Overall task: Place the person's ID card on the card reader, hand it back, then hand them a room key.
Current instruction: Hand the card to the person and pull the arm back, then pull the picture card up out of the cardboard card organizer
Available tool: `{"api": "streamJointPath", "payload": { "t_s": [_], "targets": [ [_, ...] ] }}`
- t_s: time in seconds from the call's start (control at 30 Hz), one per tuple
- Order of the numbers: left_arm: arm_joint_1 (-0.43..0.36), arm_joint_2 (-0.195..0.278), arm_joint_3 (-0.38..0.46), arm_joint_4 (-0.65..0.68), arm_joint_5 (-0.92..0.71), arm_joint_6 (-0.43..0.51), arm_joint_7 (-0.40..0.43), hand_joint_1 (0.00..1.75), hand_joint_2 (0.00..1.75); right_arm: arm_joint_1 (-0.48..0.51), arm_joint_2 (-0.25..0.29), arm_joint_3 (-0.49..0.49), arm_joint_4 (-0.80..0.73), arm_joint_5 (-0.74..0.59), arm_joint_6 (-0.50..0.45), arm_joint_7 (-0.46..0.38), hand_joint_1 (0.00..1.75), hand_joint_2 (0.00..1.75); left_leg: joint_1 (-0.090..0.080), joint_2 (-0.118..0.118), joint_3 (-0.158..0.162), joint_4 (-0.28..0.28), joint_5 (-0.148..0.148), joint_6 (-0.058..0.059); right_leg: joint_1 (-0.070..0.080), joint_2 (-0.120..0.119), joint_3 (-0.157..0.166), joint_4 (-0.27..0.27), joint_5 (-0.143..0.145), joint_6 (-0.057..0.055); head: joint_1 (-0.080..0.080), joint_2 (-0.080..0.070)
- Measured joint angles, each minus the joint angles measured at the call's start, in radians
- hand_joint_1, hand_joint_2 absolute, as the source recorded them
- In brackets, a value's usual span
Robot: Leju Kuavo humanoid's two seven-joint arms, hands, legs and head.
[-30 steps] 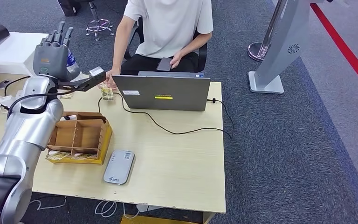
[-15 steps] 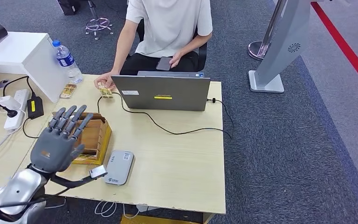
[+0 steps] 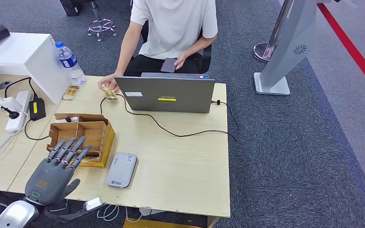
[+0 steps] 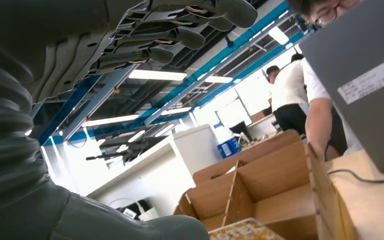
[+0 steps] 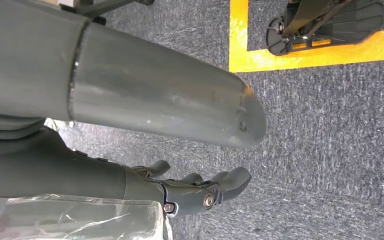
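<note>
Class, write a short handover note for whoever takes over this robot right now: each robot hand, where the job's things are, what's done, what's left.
Left robot hand: open, empty, fingers spread, at the table's near edge beside the wooden box.
Right robot hand: hangs down, empty.
Card reader: nothing on it.
Person's hand rests on a small card by the laptop; ID or key, cannot tell.
Done: unclear. Left: check that card, then finish the missing steps.

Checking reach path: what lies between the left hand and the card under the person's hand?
In the head view, the wooden organizer lies between the left hand and the card.
</note>
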Motion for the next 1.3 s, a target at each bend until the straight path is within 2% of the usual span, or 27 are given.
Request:
{"api": "streamJointPath", "payload": {
  "t_s": [0.33,0.6,1.3],
  "targets": [
    [-0.07,-0.04,0.043,0.141,0.039,-0.048,0.002,0.0,1.75,0.0,0.004,-0.006,-0.004,0.04,0.007,0.001,0.0,0.0,0.0,0.0,0.0,0.0,0.0,0.0,0.0,0.0,0.0,0.0,0.0,0.0,0.0,0.0],
    [-0.09,-0.069,0.058,0.196,0.042,-0.052,-0.003,0.0,1.75,0.0,0.004,-0.007,-0.007,0.045,0.011,0.001,0.0,0.0,0.0,0.0,0.0,0.0,0.0,0.0,0.0,0.0,0.0,0.0,0.0,0.0,0.0,0.0],
    [-0.141,-0.18,0.064,0.289,0.014,0.028,-0.032,0.0,1.75,-0.002,0.005,-0.008,-0.009,0.09,0.02,-0.003,0.0,0.0,0.0,0.0,0.0,0.0,0.0,0.0,0.0,-0.001,0.0,0.0,0.0,0.0,0.0,0.0]
  ]
}}
